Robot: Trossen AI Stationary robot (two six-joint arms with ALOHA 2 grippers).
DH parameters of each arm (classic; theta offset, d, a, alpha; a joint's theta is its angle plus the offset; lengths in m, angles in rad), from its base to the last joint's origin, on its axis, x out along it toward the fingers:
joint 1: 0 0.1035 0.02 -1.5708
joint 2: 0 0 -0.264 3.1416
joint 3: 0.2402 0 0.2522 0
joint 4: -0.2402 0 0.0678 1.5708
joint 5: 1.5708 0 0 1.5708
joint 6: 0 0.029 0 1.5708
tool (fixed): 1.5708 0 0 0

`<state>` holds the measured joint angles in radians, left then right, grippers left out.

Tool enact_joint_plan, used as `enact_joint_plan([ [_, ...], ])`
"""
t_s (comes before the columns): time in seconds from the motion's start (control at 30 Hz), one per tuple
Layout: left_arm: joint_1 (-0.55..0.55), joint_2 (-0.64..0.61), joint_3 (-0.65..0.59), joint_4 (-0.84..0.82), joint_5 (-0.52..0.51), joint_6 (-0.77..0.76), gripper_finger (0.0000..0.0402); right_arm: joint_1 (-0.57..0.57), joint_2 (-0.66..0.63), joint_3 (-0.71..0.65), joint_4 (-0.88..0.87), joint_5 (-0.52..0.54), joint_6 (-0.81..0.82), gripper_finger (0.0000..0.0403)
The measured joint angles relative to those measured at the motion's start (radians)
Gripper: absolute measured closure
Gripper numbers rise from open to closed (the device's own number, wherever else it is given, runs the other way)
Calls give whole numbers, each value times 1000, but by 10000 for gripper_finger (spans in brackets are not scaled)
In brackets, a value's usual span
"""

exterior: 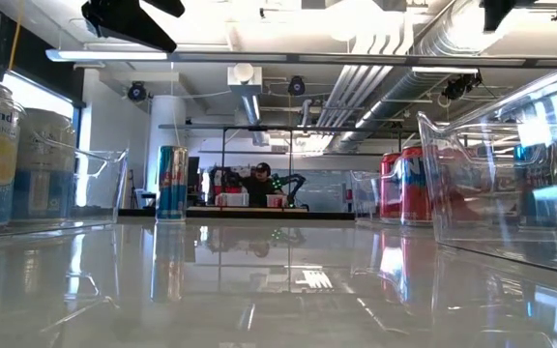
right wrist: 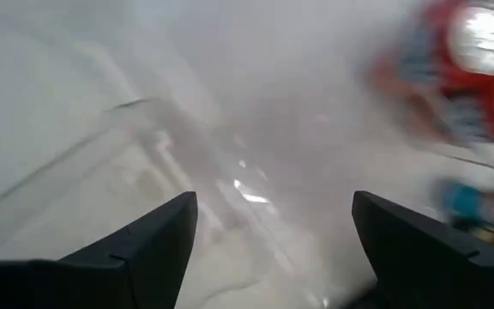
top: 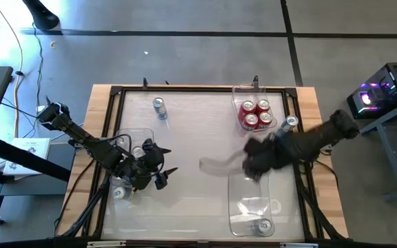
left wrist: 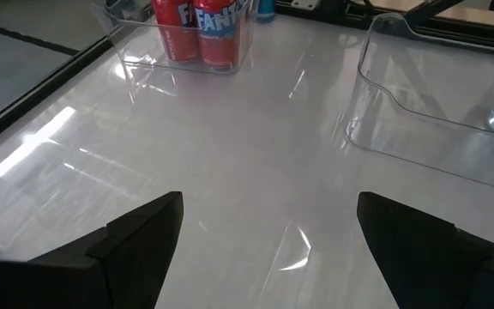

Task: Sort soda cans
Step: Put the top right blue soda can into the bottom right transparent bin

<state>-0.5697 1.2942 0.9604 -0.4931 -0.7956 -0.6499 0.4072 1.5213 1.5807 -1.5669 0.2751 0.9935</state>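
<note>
Both end effectors are released and empty: the left end effector (top: pixel 163 167) by its bin, the right end effector (top: pixel 258 156) mid-tabletop. Your loose blue can (top: pixel 160 107) stands far-side; it's likely light, dentable and slick, so grip mid-body squarely.

Three clear bins (top: pixel 252 200) on white table (top: pixel 191 138); person (exterior: pixel 260 184) beyond.

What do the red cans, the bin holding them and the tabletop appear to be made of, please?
The red cans look like thin painted metal: bare silver tops, glossy printed bodies. Their bin seems to be clear hard plastic, since the cans show through its glinting walls. The tabletop looks like a smooth, glossy white sheet mirroring the ceiling lights; its exact material is unclear.
</note>
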Motion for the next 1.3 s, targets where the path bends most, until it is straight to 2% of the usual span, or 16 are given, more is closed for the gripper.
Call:
enact_joint_plan([
  [0.1, 1, 0, 0, 0, 1, 7, 57, -189, -68, -135, -6, -50, -121, 96],
  [0.27, 6, 0, 0, -3, 8, 16, 57, -464, -163, -271, -5, -84, -260, 96],
  [0.43, 34, 0, 0, -2, 52, 26, 57, -666, -258, -353, -4, -53, -350, 96],
  [0.6, 59, 0, 0, -2, 54, 36, 57, -838, -322, -421, -4, -11, -463, 96],
  [0.9, 73, 0, 0, -2, 62, 34, 57, -1058, -346, -555, -4, 5, -667, 96],
  [1.1, 73, 0, 0, -2, 62, 34, 57, -1140, -345, -650, 34, -26, -727, 96],
  [1.3, 79, 0, 0, -3, 64, 34, 57, -1167, -345, -682, 101, -42, -768, 96],
])
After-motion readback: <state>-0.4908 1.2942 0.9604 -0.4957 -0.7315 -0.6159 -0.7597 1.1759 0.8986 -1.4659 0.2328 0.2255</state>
